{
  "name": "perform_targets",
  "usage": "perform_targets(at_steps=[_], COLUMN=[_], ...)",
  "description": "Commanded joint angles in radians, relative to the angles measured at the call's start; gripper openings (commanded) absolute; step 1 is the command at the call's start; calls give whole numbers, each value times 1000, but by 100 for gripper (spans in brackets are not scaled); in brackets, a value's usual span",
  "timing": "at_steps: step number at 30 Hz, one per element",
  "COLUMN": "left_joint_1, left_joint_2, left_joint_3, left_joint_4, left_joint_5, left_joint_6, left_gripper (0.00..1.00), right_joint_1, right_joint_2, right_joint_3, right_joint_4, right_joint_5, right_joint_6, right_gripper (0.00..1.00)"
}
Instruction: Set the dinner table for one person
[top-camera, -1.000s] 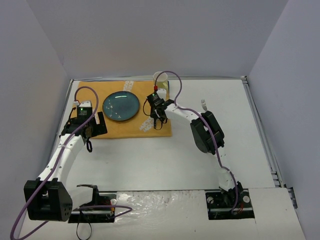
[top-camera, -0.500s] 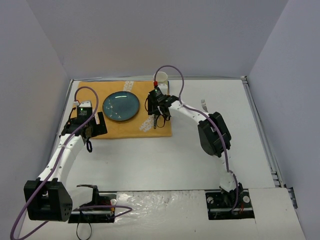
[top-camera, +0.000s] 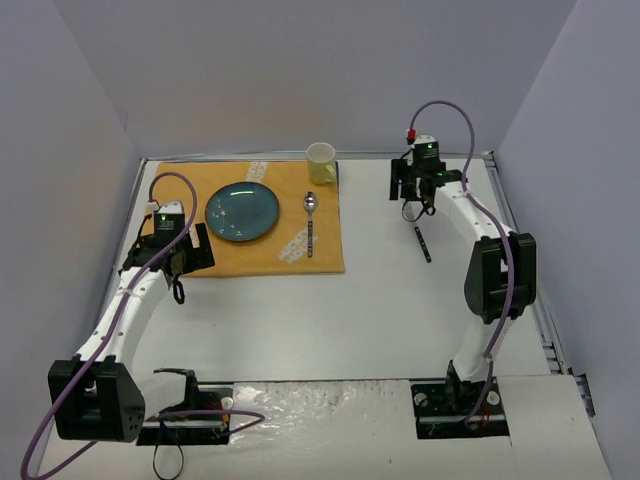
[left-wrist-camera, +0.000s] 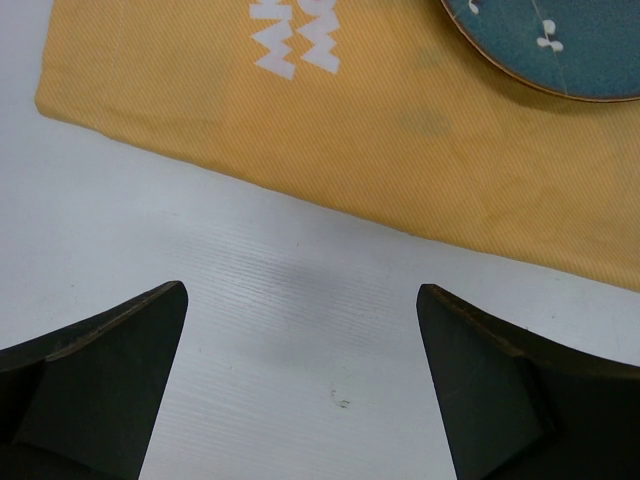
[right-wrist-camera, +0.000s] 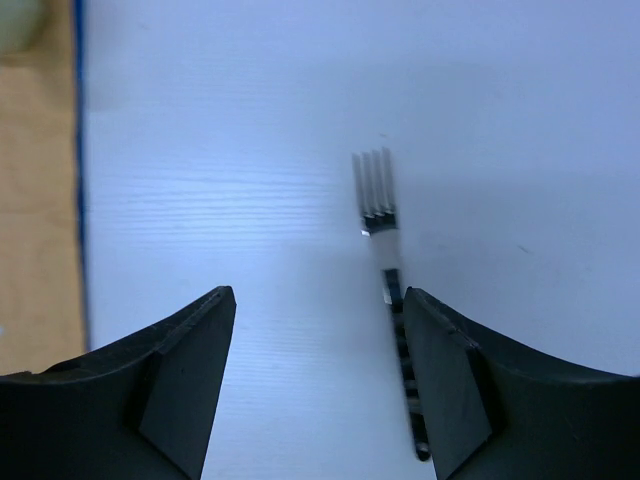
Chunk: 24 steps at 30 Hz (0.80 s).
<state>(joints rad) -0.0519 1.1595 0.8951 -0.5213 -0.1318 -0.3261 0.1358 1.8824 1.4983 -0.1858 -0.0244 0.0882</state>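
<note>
On the white dinner table (top-camera: 300, 320) lies an orange mat (top-camera: 262, 250) with a blue plate (top-camera: 242, 211), a spoon (top-camera: 310, 225) to the plate's right and a pale yellow mug (top-camera: 321, 162) at its far corner. A fork (right-wrist-camera: 378, 190) lies on bare table at the right, its dark handle (top-camera: 423, 243) pointing toward me. My right gripper (right-wrist-camera: 318, 295) hovers open above the fork, whose handle runs along the inside of the right finger (right-wrist-camera: 450, 380); from above the tines show just below this gripper (top-camera: 413, 203). My left gripper (left-wrist-camera: 302, 290) is open and empty over bare table at the mat's (left-wrist-camera: 400, 150) near left edge.
Grey walls close in the table on the left, far side and right. A thin metal rim (top-camera: 515, 240) runs along the right edge. The left arm's gripper (top-camera: 180, 270) sits by the mat's near left corner. A corner of the plate (left-wrist-camera: 560, 40) shows in the left wrist view.
My right gripper opened over the mat, left the spoon lying beside the plate, and swung right to hover over the fork. The mug is now uncovered. The left arm stayed put.
</note>
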Motion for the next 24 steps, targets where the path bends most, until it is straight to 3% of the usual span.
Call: perform_targets(at_steps=[1,12,24], left_joint_1=[-9,-13,-13], left_joint_2=[-6,-7,-1], left_joint_3=[27,25,29], left_joint_4=[21,20,23], left_joint_5=[-11,-20,-19], left_joint_6=[-6,-5,-4], left_gripper=[97,97,97], right_joint_1=[-29,-80,-79], right_joint_2=[47,209,216], right_joint_3=[30,161,39], right_joint_4=[-3,-56,-88], right_joint_5=[-55,-115,-66], right_joint_6=[-77,-138,-25], right_gripper=[64,56,44])
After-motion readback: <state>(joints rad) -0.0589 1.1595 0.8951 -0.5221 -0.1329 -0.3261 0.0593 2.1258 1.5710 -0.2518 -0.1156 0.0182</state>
